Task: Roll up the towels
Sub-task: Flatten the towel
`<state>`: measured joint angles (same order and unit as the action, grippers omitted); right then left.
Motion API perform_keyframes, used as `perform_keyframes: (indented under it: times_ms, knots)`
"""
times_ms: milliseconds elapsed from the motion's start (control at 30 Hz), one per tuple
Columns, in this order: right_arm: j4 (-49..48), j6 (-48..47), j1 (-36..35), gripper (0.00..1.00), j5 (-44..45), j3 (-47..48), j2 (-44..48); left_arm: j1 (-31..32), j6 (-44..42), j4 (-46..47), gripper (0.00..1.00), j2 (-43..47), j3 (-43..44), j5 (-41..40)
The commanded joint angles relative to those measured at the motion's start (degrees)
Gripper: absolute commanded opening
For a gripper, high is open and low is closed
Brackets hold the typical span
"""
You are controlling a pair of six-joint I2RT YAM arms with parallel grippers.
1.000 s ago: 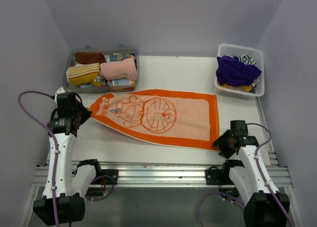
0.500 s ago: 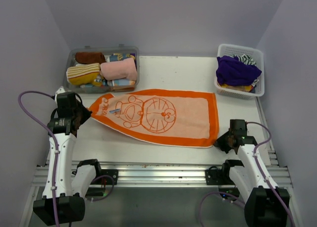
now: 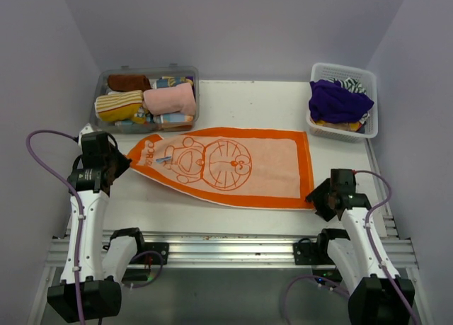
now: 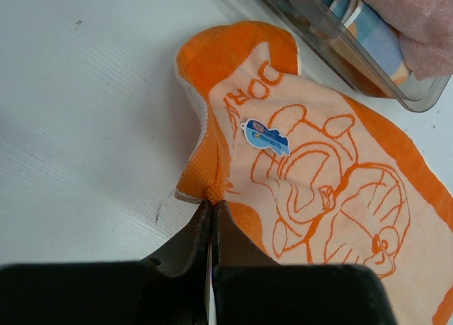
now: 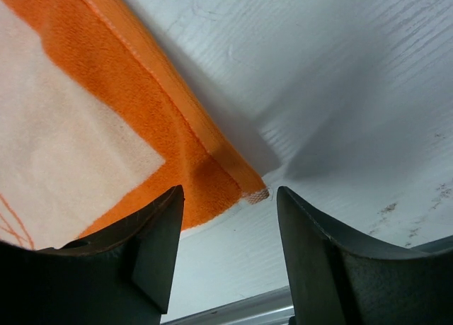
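The orange-and-cream towel (image 3: 226,166) lies spread on the worktop (image 3: 248,105), one end pinched, the other end free
The left tool (image 4: 211,206) is clamped together on the towel's bunched orange edge, with the cartoon print stretching away ahead and to its right; further ahead of it a clear bin (image 3: 147,70) holds rolled towels (image 3: 168,98). The right tool (image 5: 228,194) has its jaws apart, and the towel's near corner lies flat in the gap between them, not gripped; well ahead of it a white basket (image 3: 343,68) holds a purple towel (image 3: 334,100)
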<state>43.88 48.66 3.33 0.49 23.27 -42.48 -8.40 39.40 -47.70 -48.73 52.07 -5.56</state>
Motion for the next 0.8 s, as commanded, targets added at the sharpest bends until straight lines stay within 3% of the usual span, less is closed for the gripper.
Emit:
perform_keyframes:
  times_ms: [0, 267, 367, 400, 433, 600, 633, 767]
  knots:
    - [-0.6, -3.2, -0.2, 0.59, -0.3, 0.9, -2.8, -0.3, -0.5, 0.6, 0.0, 0.1, 2.0, -0.1]
    - [-5.7, -1.0, -2.1, 0.5, -0.3, -0.4, -7.5, -0.3, -0.4, 0.7, 0.0, 0.3, 1.5, 0.3]
    - [-7.3, 0.5, -2.7, 0.26, 0.2, -0.7, -8.4, -0.3, -0.3, 0.9, 0.0, 0.3, 1.5, 0.3]
    - [-6.5, 0.6, -2.8, 0.07, 0.6, -0.2, -6.9, -0.3, -0.4, 0.9, 0.0, 0.0, 1.5, 0.6]
    - [-5.9, 0.7, -2.8, 0.0, 2.0, 1.3, -5.6, -0.3, -0.4, 0.9, 0.0, 0.0, 1.9, 0.8]
    - [0.7, -0.3, -2.8, 0.0, 7.0, 10.8, -0.4, -0.3, -1.3, 0.9, 0.0, -1.1, 4.3, 2.7]
    - [2.3, -1.5, -2.8, 0.0, 7.2, 19.8, -0.8, -0.3, -2.3, 0.4, 0.0, -2.3, 9.3, 4.0]
    - [5.2, -3.2, -2.8, 0.0, 9.1, 30.7, -1.4, -0.3, -3.4, -0.6, 0.0, -3.8, 17.2, 5.3]
